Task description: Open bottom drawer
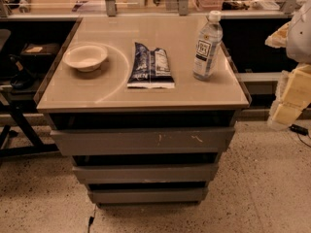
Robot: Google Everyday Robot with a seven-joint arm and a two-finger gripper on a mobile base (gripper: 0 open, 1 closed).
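The bottom drawer [147, 195] is the lowest and narrowest of three plain grey fronts on a cabinet. It has no handle and sits close to the speckled floor. Above it are the mid-width front [146, 173] and the widest front [143, 141], which has white scratches. Dark gaps show above each front. My gripper [287, 101] is at the right edge of the view, pale yellow-white, beside the cabinet's right side and higher than its top. It is well above and to the right of the bottom drawer and touches nothing.
On the cabinet's tan top [97, 93] stand a white bowl [85, 57], a blue snack bag [150, 66] and a clear water bottle [208, 45]. A dark desk frame [19, 125] is at the left. A cable [299, 130] lies on the floor at the right.
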